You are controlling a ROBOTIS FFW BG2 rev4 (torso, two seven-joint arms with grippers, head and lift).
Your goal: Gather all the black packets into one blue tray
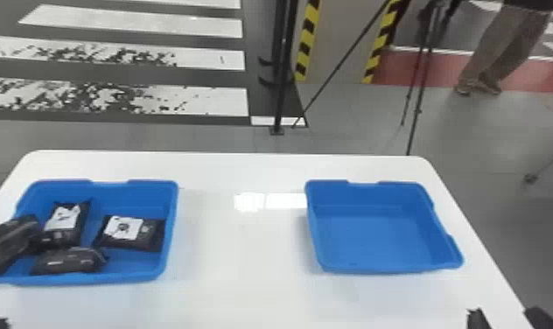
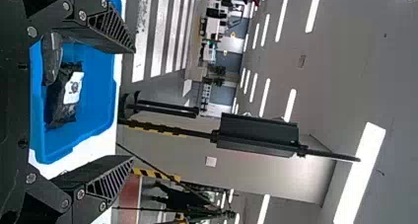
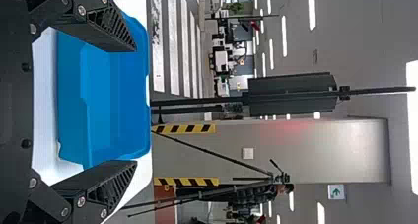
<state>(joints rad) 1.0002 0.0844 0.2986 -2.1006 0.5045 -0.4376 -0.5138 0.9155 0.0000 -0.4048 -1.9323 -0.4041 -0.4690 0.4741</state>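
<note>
One white table carries both containers; your left tray holds four black packets, your right tray well apart from it; the packets lie ahead of your left gripper, the nearer one, its fingers spread; the rear packet points roughly fore-and-aft, the right-hand packet crosswise; your right gripper is spread too; the gathering looks complete, so likely no lift is needed.
</note>
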